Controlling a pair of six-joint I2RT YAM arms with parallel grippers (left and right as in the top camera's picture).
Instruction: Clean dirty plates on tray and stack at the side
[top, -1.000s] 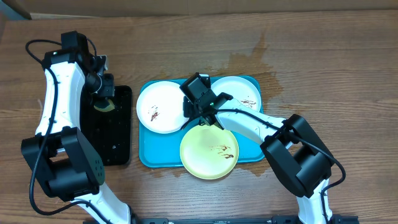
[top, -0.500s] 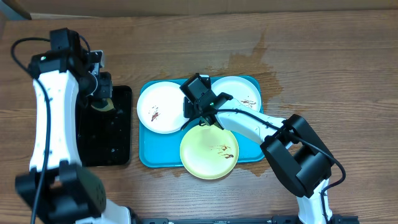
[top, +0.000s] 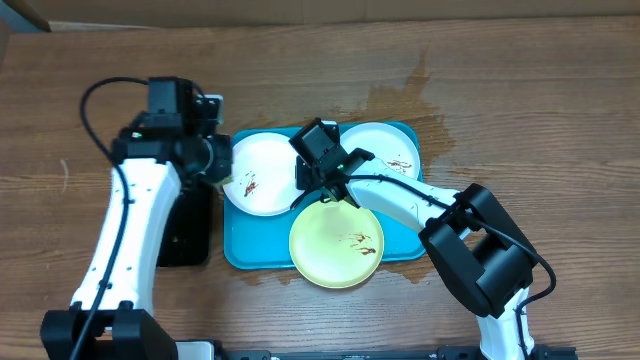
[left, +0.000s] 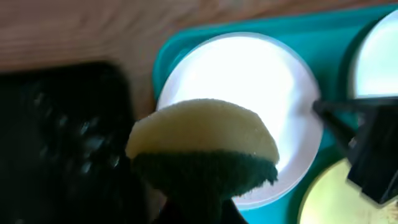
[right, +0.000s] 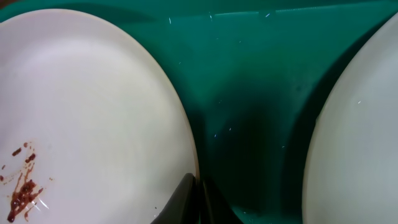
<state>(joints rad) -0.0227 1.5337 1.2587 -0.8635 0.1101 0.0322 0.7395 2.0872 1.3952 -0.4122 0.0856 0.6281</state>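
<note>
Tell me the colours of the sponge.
The sponge is pale yellow with a dark green scrubbing layer; clearest in the left wrist view.

Three plates: two white, the left white plate (top: 265, 165) and the right white plate (top: 380, 148), and one yellow-green plate (top: 330, 250). Each plate carries one patch of brown smears (top: 247, 182), so three patches in all. Two trays: one turquoise tray (top: 250, 240) and one black tray (top: 190, 235). One sponge (left: 202, 134), with two layers, pale yellow over dark green. Two robot arms: one left arm (top: 130, 230) and one right arm (top: 400, 200). One wooden table (top: 540, 110), bearing one darker stain (top: 405, 100)
</note>
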